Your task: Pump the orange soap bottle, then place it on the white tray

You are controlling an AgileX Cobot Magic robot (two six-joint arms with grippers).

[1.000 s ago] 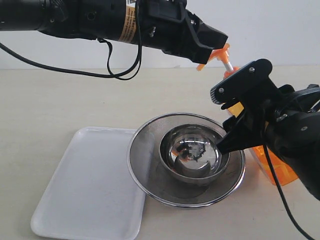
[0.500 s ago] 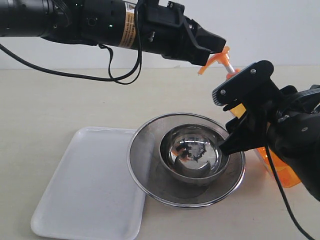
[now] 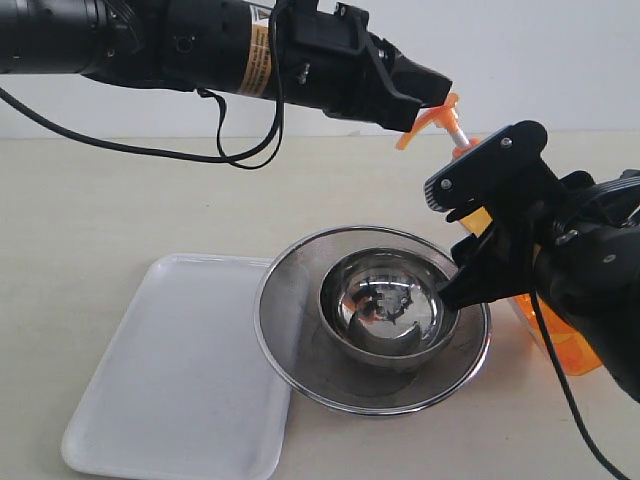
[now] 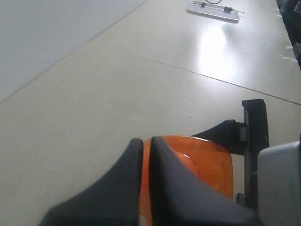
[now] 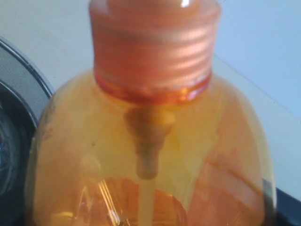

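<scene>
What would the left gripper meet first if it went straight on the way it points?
The orange pump head of the soap bottle: the shut left gripper has its tip right at it, though actual contact is hard to judge.

Tilted orange soap bottle (image 3: pixel 570 352), off white tray (image 3: pixel 180 370)

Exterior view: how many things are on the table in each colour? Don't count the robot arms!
Orange: 1, the orange soap bottle
White: 1, the white tray
Silver: 2, the mesh strainer and the steel bowl sitting in it
Total: 4
</scene>
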